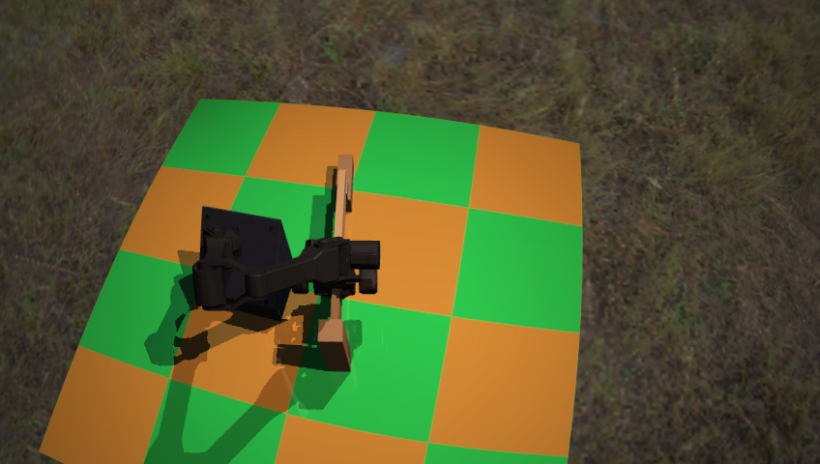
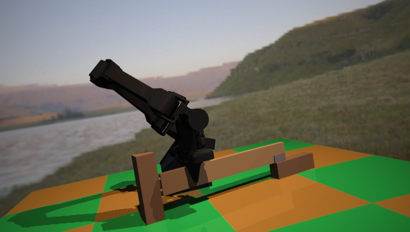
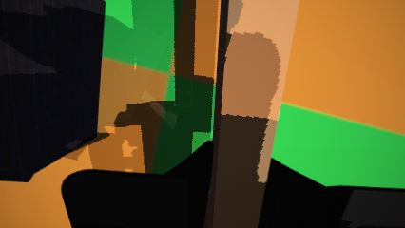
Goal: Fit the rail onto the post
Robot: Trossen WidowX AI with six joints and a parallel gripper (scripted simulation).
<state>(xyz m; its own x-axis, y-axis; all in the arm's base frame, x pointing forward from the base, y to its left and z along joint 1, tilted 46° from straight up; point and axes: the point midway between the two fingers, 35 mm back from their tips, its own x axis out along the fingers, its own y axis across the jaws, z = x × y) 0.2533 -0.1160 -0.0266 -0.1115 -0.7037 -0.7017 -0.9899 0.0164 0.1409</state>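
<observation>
Grass and a river slope behind; work surface is a green-and-orange checkered table point(image 2: 287, 201).

Item: bed rail point(image 2: 244, 162), long, wooden. Far end seated in a grey bracket point(image 2: 279, 157) on the low footboard block point(image 2: 293, 165). Near end raised off the table, just beside the post point(image 2: 148, 186), not yet touching it; a thin gap shows, with the pegs point(image 2: 159, 185) visible across it as pale stubs. Rail reads slightly lower at the near end than at the far end.

Item: gripper point(image 2: 198, 173), black, fingers pinched on the rail from above, near its post end. Wrist view shows the rail point(image 3: 244, 119) running up between the dark fingers.

Judged stage: pegs meeting or partly in the holes, final push outstanding.

Risks:
- Rail end tilted against the pegs; pushing on could jam them part-way and leave the gap open
- Pegs catching the end face beside the holes, cause: small height or sideways error; the post could then be shoved or tipped
- Pull toward the post dragging the far end out of the bracket
- Grip slipping along smooth wood under push load
- Releasing before full seating; near end would likely drop
</observation>
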